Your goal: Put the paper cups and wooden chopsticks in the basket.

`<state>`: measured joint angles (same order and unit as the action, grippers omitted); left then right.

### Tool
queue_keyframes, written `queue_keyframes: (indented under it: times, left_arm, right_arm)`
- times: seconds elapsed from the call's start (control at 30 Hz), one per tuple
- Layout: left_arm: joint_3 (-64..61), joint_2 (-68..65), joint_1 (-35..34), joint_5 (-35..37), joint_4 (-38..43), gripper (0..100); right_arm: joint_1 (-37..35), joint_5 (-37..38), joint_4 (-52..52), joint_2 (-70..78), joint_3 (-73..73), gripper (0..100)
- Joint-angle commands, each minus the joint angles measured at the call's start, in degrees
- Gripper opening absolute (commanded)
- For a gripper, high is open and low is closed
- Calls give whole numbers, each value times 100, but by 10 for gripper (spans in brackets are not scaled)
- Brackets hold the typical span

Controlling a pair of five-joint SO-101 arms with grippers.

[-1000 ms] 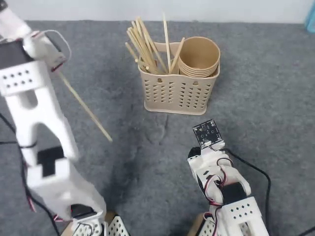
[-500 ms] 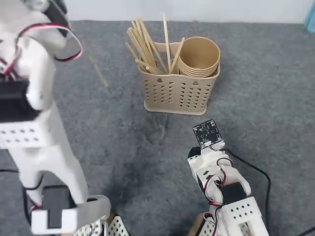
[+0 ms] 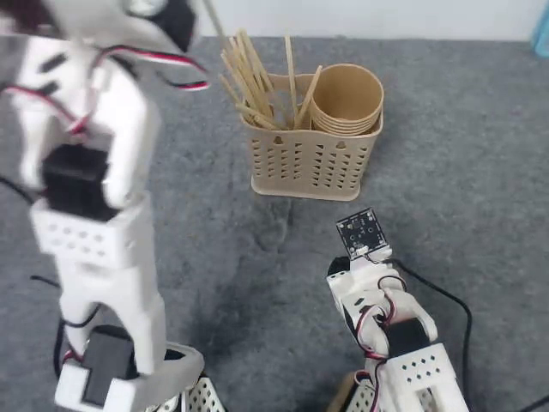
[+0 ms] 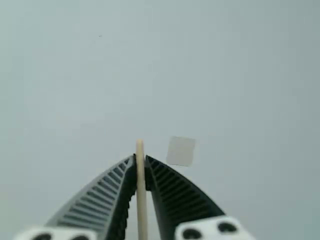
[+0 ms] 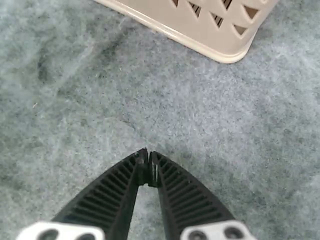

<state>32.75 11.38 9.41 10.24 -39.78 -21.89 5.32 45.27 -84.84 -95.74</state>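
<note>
A beige slotted basket [image 3: 313,159] stands on the grey carpet and holds a stack of brown paper cups [image 3: 346,99] and several wooden chopsticks [image 3: 254,81]. My left arm is raised high at the left of the high view. Its gripper [image 4: 140,161] is shut on one wooden chopstick [image 4: 140,200], which points at a pale wall; the stick's tip [image 3: 213,19] shows above the basket's left side. My right gripper [image 5: 149,159] is shut with nothing in it, low over the carpet just in front of the basket [image 5: 210,25].
Grey carpet [image 3: 455,180] covers the whole table area. The right arm's body [image 3: 386,330] sits at the front right with a black cable beside it. A pale square patch [image 4: 180,150] is on the wall.
My left arm has swung up and toward the basket, carrying the chopstick from low over the left carpet to high near the basket's left side. The right arm has not moved.
</note>
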Motion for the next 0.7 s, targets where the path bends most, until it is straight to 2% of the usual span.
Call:
queue_keyframes:
  times: [0.0,0.2,0.37,0.67]
  left_arm:
    - [-963,220,237,-88,1152,12]
    - [-3169,914,369,-167,2549,12]
    - [-5121,1582,404,-316,4088,12]
    - [-6167,1662,404,-299,4193,12]
  right_arm:
    - [57,88,-84,-75,-114,8]
    - [57,88,-84,-75,-114,8]
    - [57,97,-84,-92,-114,8]
    - [57,255,-84,-84,-114,8]
